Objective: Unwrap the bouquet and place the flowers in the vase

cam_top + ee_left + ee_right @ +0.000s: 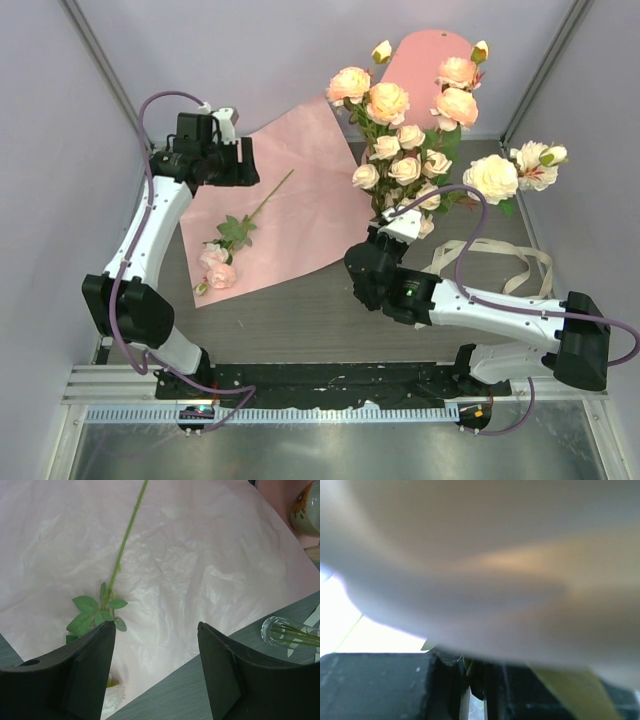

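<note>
Flowers (410, 150) stand as an upright bunch right of the table's (300, 320) centre, and we count more than a dozen pink, peach and cream blooms, too crowded for an exact number. Their heads hide the vase from above. The left wrist view shows the vase (280, 630) as one clear glass base with green stems inside, standing on the table just off the paper's edge. One single stem (245, 225) lies apart on the pink paper (290, 200), with two pink blooms at its near end. Behind the bunch we see one pink board (425, 60), and one cream ribbon (500, 265) lies loose on the table to the right.

The right gripper (395, 232) sits among the stems of the bunch. Blurred petals fill nearly all of its camera, and below them we see its jaws drawn almost together on what looks like a thin green stem. The left gripper (156, 626) hovers over the paper above the single stem's leaves, its jaws spread wide, holding and touching nothing. We count two arms
</note>
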Robot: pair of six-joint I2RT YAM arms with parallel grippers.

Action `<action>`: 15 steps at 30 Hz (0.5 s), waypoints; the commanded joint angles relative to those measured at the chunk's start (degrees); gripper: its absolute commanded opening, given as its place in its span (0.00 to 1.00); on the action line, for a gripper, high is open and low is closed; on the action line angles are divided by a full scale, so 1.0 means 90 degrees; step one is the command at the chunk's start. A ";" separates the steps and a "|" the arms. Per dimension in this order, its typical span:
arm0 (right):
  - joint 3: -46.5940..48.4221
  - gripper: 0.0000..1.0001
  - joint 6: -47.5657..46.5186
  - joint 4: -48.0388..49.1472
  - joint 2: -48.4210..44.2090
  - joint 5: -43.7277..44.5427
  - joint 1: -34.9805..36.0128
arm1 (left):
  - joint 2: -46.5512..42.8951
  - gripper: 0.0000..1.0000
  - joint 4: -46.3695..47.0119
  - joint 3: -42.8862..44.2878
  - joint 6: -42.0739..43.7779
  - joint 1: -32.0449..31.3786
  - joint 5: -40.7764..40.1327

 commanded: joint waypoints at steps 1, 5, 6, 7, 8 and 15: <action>-0.0225 0.05 0.0306 -0.0050 0.0121 0.0306 -0.0046 | 0.0032 0.70 0.0017 0.0259 0.0098 -0.0032 0.0037; -0.0244 0.18 0.0198 -0.0050 0.0063 0.0189 -0.0046 | 0.0062 0.70 -0.0003 0.0269 0.0108 -0.0051 0.0027; -0.0254 0.20 0.0159 -0.0070 0.0024 0.0150 -0.0046 | 0.0071 0.70 -0.0003 0.0269 0.0098 -0.0042 0.0027; -0.0254 0.27 0.0082 -0.0099 0.0004 0.0062 -0.0046 | 0.0062 0.70 0.0007 0.0269 0.0098 -0.0041 0.0027; -0.0235 0.30 0.0023 -0.0119 -0.0035 0.0004 -0.0046 | 0.0062 0.70 -0.0012 0.0278 0.0098 -0.0051 0.0037; 0.0351 0.64 0.0403 -0.1660 -0.0610 -0.0836 -0.0036 | 0.0091 0.70 -0.0042 0.0298 0.0117 -0.0051 0.0027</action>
